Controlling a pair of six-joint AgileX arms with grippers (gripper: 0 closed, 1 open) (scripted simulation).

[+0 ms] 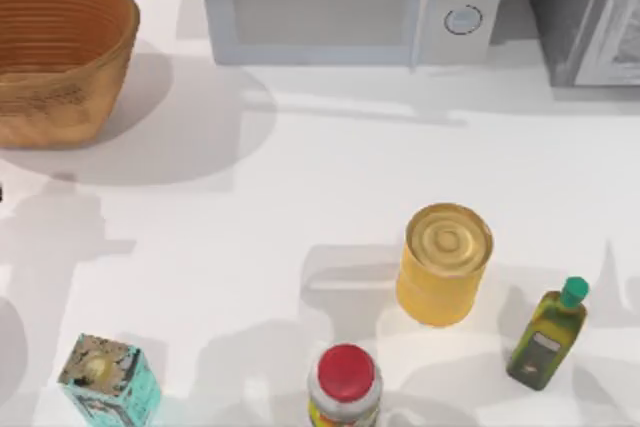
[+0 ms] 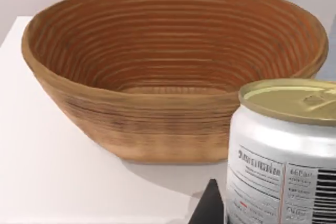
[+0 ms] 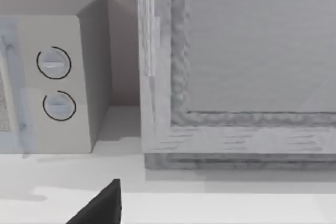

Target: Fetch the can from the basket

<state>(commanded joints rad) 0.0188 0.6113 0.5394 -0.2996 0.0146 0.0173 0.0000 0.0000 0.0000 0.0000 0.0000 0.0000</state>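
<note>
- The left gripper (image 2: 211, 205) shows in the left wrist view as a dark tip right against the can's side. I cannot tell whether it is grasping the can or has let go.
- The can (image 2: 286, 150) is outside the basket, just in front of its near wall and close to the camera. Its base is cut off, so whether it rests on the desk cannot be told.
- The can has a white body and a pale gold top with a pull-tab pressed into it.
- Its label carries a barcode, blocks of small black print too fine to read, and a small red mark low down.
- The basket (image 2: 157, 77) is wide, round, brown wicker with ribbed walls. In the top view it sits at the desk's far left corner (image 1: 55, 57).
- The right gripper (image 3: 100, 205) is a dark wedge low in the right wrist view, well away from the basket, facing a microwave (image 3: 55, 82) and a grey framed cabinet (image 3: 236, 66). I cannot tell its state.
- The white desk (image 1: 300, 177) lies open right of the basket as far as the microwave.
- Far from the basket, near the front edge, stand a teal carton (image 1: 108, 379), a red-lidded jar (image 1: 345, 387), a large yellow can (image 1: 443, 265) and a green-capped bottle (image 1: 547, 335).
</note>
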